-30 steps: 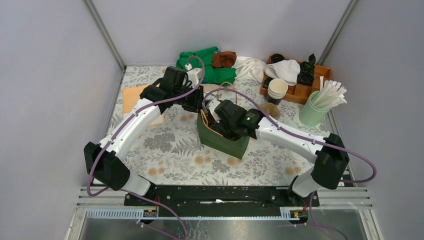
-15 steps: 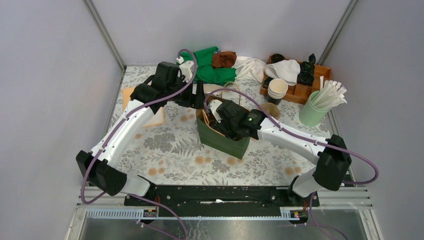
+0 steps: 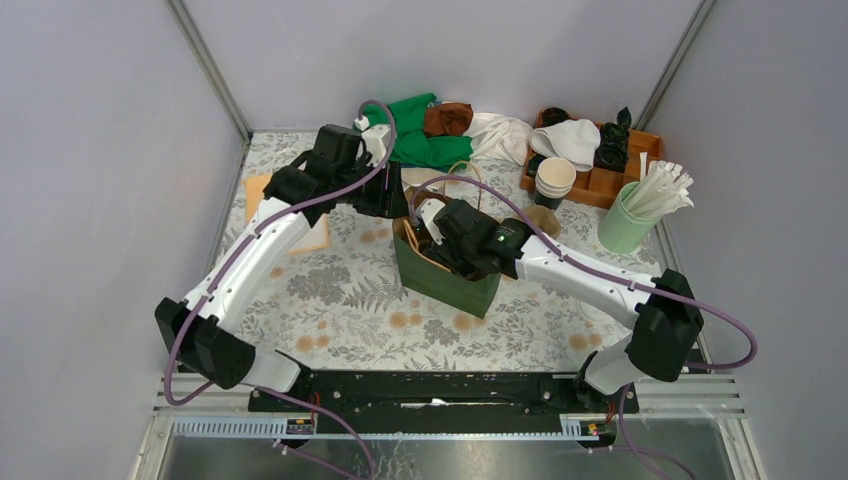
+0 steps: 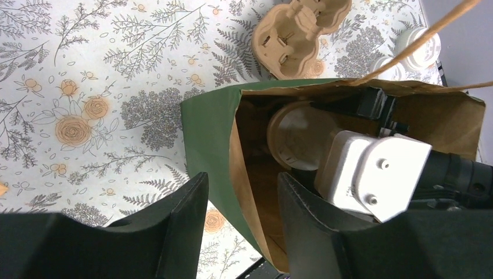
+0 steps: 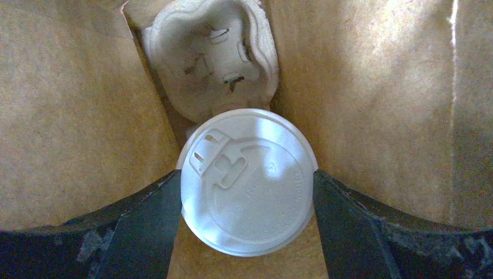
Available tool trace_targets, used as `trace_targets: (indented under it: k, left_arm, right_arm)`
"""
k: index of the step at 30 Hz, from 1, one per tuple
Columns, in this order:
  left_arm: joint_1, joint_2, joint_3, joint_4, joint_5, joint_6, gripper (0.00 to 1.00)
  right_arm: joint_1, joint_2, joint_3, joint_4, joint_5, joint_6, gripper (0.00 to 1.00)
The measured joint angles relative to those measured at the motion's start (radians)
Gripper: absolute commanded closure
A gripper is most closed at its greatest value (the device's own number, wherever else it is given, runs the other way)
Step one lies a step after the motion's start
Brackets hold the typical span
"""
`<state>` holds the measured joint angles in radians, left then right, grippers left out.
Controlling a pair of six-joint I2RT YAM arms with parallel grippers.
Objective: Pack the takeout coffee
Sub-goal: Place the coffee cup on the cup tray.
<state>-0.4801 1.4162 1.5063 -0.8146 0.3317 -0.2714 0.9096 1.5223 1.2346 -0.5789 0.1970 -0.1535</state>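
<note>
A green paper bag (image 3: 445, 283) with a brown inside stands open at mid-table. My right gripper (image 5: 247, 192) reaches down into it and is shut on the takeout coffee (image 5: 247, 180), both fingers pressed against the rim of its white lid. The cup body is hidden under the lid. A brown pulp carrier (image 5: 212, 52) lies inside the bag beyond the cup. In the left wrist view the lid (image 4: 296, 136) shows inside the bag (image 4: 209, 133). My left gripper (image 4: 241, 203) is open, its fingers straddling the bag's near wall without pinching it.
Another pulp carrier (image 4: 302, 29) and two low stacks of white lids sit on the floral cloth beyond the bag. A stack of lidless cups (image 3: 553, 180), a wooden tray (image 3: 600, 185), a green tumbler of white sticks (image 3: 625, 225) and piled cloths (image 3: 420, 135) line the back.
My left arm has swung to the left and its wrist has drawn back a little at the bag's rim. The right arm has stayed still inside the bag.
</note>
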Motion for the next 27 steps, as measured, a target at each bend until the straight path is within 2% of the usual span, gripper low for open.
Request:
trace_targets:
  k: [4,6,8,9,10,27]
  left_arm:
    - [0.000,0.034,0.000,0.000,0.003,0.002,0.50]
    - [-0.001,0.052,0.000,-0.001,0.003,0.002,0.64]
    - [-0.005,0.067,0.000,-0.008,0.002,0.008,0.89]
    - [-0.006,0.072,0.001,-0.011,0.002,0.005,0.97]
    - [-0.010,0.078,0.006,-0.021,0.001,0.016,1.00]
    - [-0.037,0.190,0.211,-0.202,0.005,0.032,1.00]
  right_arm:
    - [0.000,0.000,0.000,0.001,0.000,0.000,0.64]
    - [0.000,0.000,0.000,0.001,0.000,-0.002,0.64]
    - [0.000,0.000,0.000,0.001,0.000,-0.003,0.65]
    - [0.000,0.000,0.000,0.001,0.000,-0.004,0.64]
    - [0.000,0.000,0.000,0.001,0.000,-0.005,0.64]
    - [0.000,-0.015,-0.026,0.013,0.048,-0.075,0.64]
